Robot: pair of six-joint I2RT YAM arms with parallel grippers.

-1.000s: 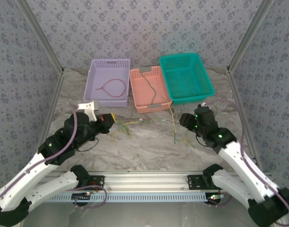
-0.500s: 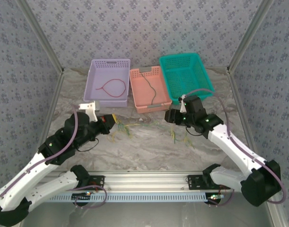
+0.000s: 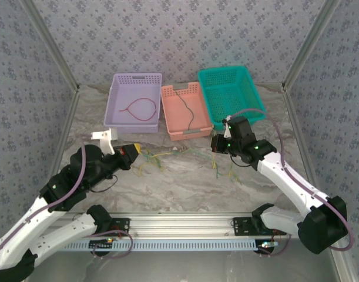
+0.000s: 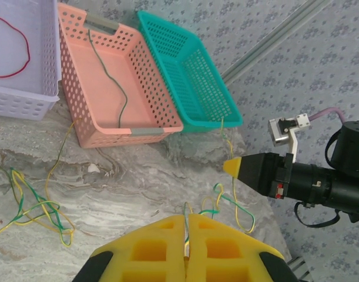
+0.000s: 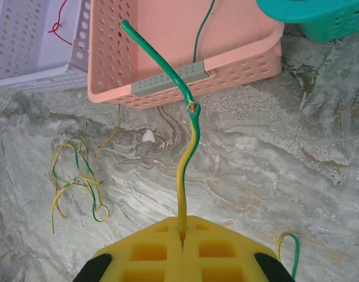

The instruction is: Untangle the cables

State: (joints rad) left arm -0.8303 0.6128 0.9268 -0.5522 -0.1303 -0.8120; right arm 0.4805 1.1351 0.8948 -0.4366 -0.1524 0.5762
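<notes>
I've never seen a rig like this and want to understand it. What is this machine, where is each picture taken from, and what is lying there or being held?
These are two robot arms bolted at the near edge of a marbled table. One picture looks down from above. The other two come from a camera on each wrist, so the yellow blocks at the bottom are that arm's own fingers. At the back stand three baskets: a purple basket holding a red wire, a pink basket holding a dark wire, and a teal basket. Loose yellow-and-green wires lie tangled on the table. The left pincer is shut on a thin wire end. The right pincer is shut on a yellow-and-green wire.
</notes>
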